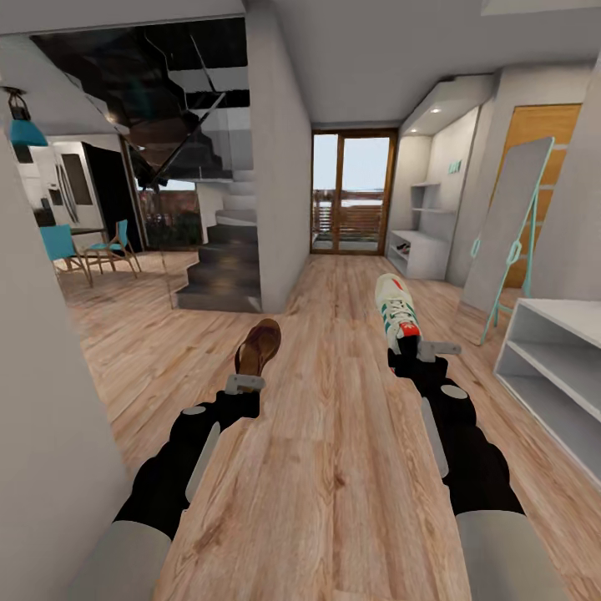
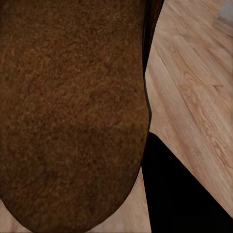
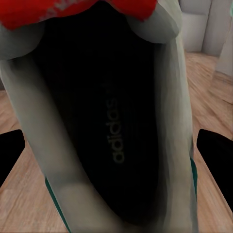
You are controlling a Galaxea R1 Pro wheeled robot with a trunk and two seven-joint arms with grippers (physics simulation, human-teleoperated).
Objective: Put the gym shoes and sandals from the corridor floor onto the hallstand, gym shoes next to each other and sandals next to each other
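- Carrying one shoe in each arm, the robot stands mid-corridor above the corridor floor [image 1: 334, 467], the transport step of the task apparently under way.
- At left, the left tool [image 1: 244, 383] pinches a brown sandal [image 1: 258, 346] by one end, held clear of the planks; the left wrist view shows its sole [image 2: 73, 111] close up.
- At right, the right tool [image 1: 426, 351] is clamped on the heel of a white gym shoe [image 1: 395, 310], toe pointing away.
- Near right stands a white unit, shelves open; the hallstand sits far right by the glass door.
- Next, likely: go on down the corridor to the rack and set each shoe down beside its partner.
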